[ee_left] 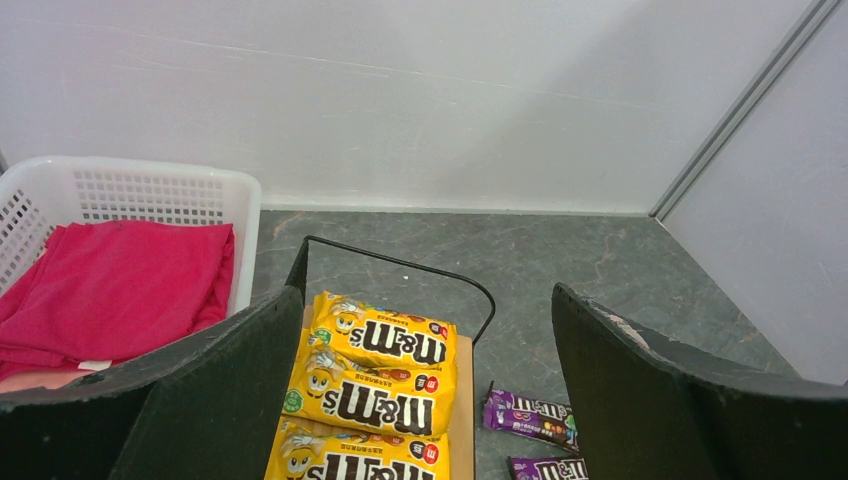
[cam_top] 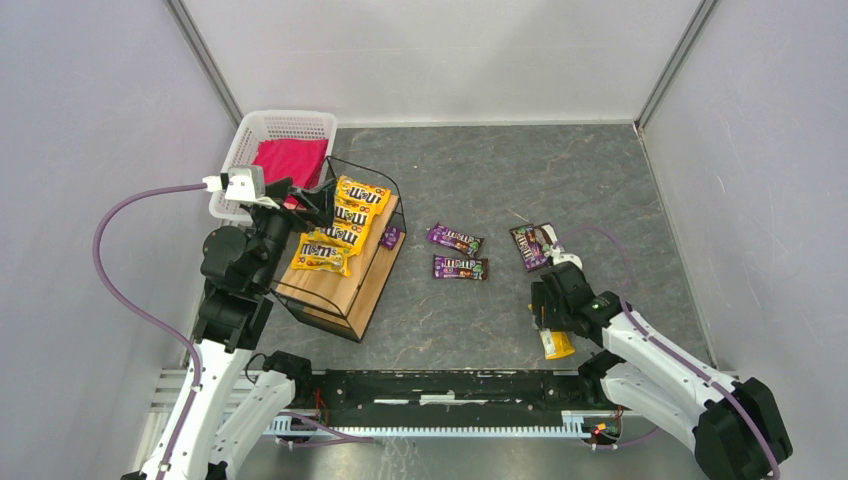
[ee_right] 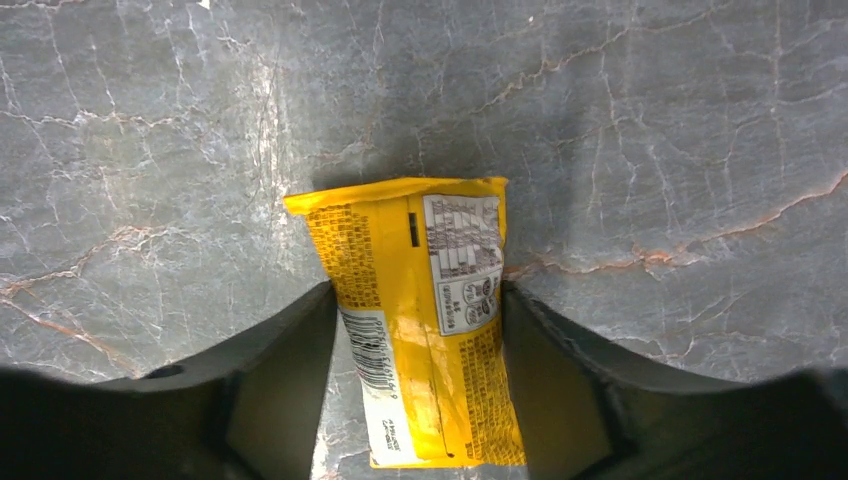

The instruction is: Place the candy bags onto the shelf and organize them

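Top external view: my left gripper (cam_top: 312, 203) hovers over the shelf (cam_top: 345, 290), where a row of yellow bags (cam_top: 340, 228) lies overlapped on the top plank. Three purple bags (cam_top: 459, 267) lie on the worktop (cam_top: 480, 170), apart from the shelf (a fourth shows at its right edge).

Left wrist view: left gripper jaws stand wide, nothing between them. A basket (ee_left: 150, 185) holds a pink cloth (ee_left: 120, 280).

Right wrist view: my right gripper (ee_right: 420, 300) is closing on one yellow bag (ee_right: 420, 240) at its long edges.
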### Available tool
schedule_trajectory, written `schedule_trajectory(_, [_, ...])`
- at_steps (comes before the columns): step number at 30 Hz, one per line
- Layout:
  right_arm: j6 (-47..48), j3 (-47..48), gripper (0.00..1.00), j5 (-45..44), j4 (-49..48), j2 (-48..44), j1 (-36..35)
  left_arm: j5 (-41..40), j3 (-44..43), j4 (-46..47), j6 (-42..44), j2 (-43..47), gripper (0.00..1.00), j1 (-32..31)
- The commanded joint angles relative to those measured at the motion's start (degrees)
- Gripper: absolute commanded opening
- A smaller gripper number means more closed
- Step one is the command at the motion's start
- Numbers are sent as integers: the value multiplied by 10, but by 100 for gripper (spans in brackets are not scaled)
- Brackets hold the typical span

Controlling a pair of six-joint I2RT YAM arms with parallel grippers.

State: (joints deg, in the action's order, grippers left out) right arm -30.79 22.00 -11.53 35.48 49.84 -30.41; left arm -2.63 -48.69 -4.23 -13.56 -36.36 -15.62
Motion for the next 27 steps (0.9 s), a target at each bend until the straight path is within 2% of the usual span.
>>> schedule_trajectory(1, [7, -11, 61, 22, -50, 1, -4, 10, -15, 8, 14, 5, 100, -3])
schedule_trajectory(4, [5, -8, 56, 21, -94, 14, -38, 10, -15, 8, 13, 3, 100, -3])
schedule_trajectory(9, [22, 38, 54, -17, -202, 114, -183, 5, -13, 8, 15, -1, 100, -3])
schedule_trajectory(13, [131, 138, 55, -18, -272, 262, -293, -1, -12, 9, 18, -6, 100, -3])
schedule_trajectory(16, [222, 236, 55, -16, -271, 365, -335, -10, -11, 7, 21, -11, 100, -3])
schedule_trajectory(18, [266, 275, 56, -18, -275, 401, -344, -13, -11, 5, 23, -12, 100, -3])
schedule_trajectory(20, [296, 300, 61, -14, -276, 416, -344, -16, -10, 5, 23, -12, 100, -3])
schedule_trajectory(23, [319, 318, 75, 2, -262, 406, -346, -17, -10, 5, 25, -12, 100, -3])
schedule_trajectory(25, [309, 315, 81, 6, -244, 381, -346, -15, -11, 5, 24, -11, 100, -3])
schedule_trajectory(27, [261, 294, 85, 8, -227, 344, -347, -12, -13, 5, 23, -10, 100, -3])
